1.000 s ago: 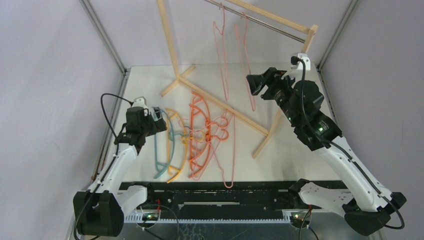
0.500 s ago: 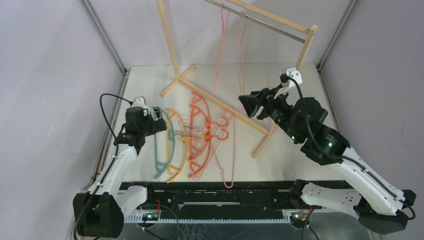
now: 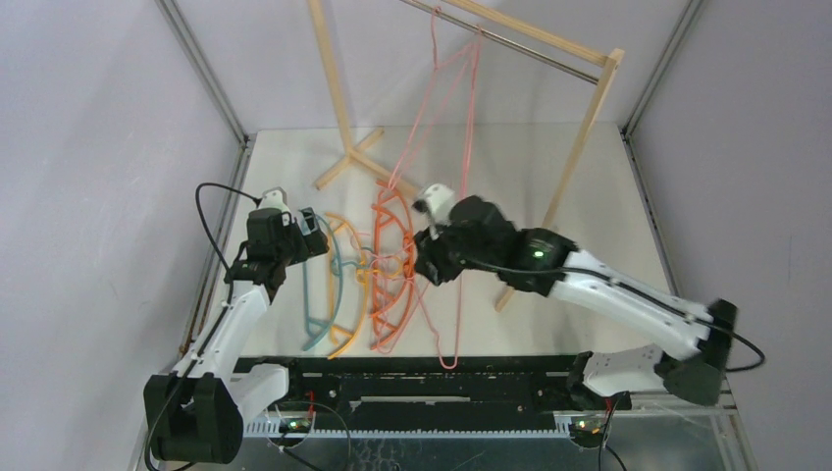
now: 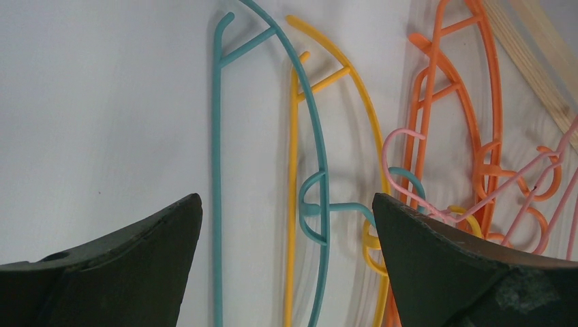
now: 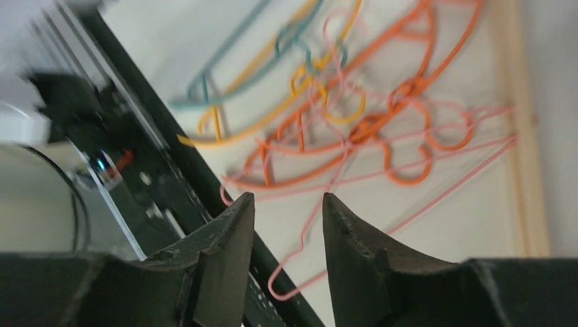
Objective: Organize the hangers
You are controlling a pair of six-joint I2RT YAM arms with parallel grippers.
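At the centre of the top view the right gripper, jaws partly apart and empty, hangs over the tangled hangers on the table, while the left gripper, spread wide, sits at their left edge.

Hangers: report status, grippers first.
Left gripper open above teal hanger. Right gripper empty, jaws apart, over the tangled pile. Two pink hangers on the rod.

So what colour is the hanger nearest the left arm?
Teal. That hanger shows best in the left wrist view.
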